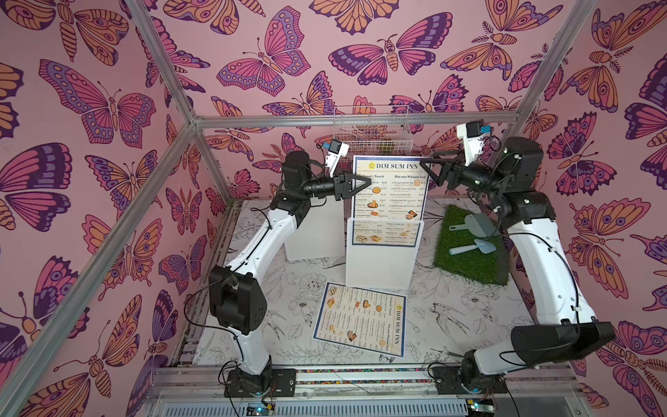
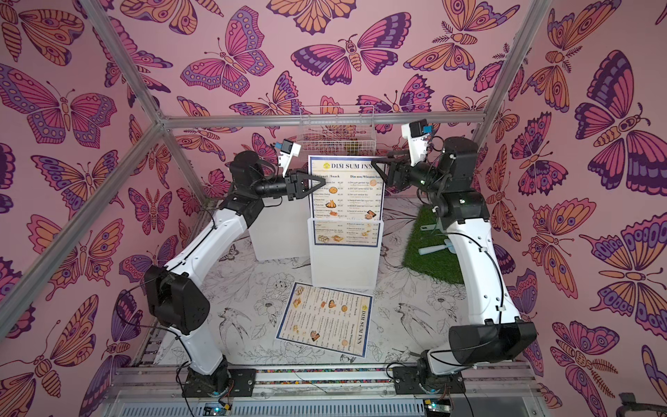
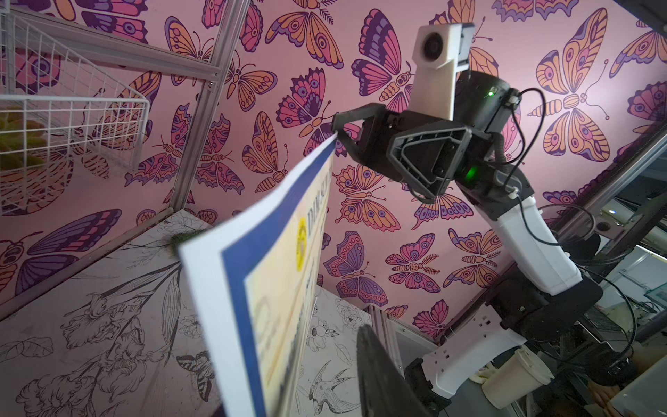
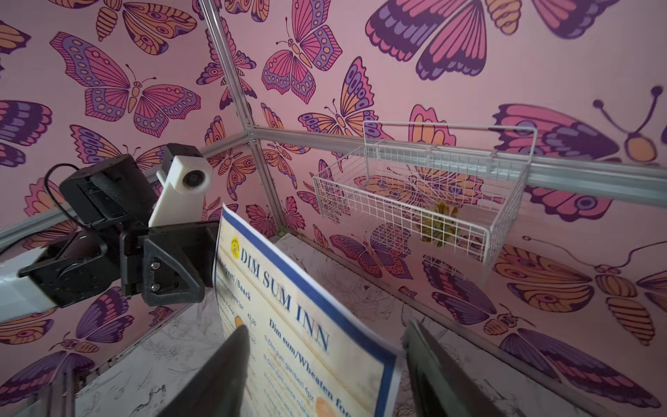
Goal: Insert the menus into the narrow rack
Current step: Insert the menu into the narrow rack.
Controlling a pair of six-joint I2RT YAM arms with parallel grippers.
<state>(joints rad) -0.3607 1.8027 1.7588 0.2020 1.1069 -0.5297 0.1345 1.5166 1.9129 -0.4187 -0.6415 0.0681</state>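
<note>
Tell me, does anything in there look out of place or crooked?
The loose menu lies flat on the table, skewed, in front of the rack, not in it. The other menu stands upright in the rack. Nothing looks spilled or damaged.

We see a white wire basket (image 1: 375, 139) hung on the butterfly wallpaper (image 1: 252, 54), with something yellow-green (image 4: 438, 224) inside. On the flower-printed table cover (image 1: 451, 317) lie a white box (image 1: 310, 234) and a grass mat (image 1: 469, 267) carrying a grey dustpan-like tool (image 1: 472, 224) and a pale blue shovel (image 1: 469, 246).
</note>
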